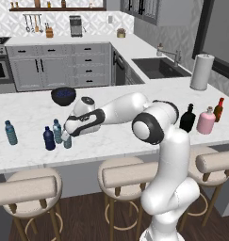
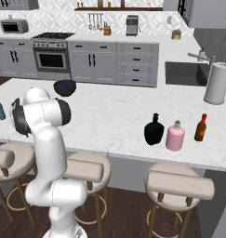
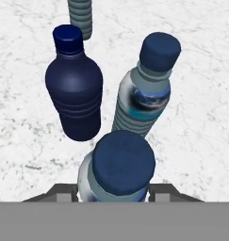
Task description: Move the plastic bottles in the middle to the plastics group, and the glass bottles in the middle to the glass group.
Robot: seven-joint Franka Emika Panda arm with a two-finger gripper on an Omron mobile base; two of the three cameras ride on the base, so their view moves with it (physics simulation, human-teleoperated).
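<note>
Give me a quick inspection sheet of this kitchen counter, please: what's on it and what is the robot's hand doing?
Surface: white marble counter.
Job's things: pale bottle between the gripper's fingers; second pale bottle, navy bottle and teal bottle nearby. Black flask stands beside pink bottle and red-brown bottle.
Clutter: dark bowl, paper-towel roll.
Grippers: shut on the pale bottle.
Cables: nothing seen.
Surroundings: stools, sink, oven.
</note>
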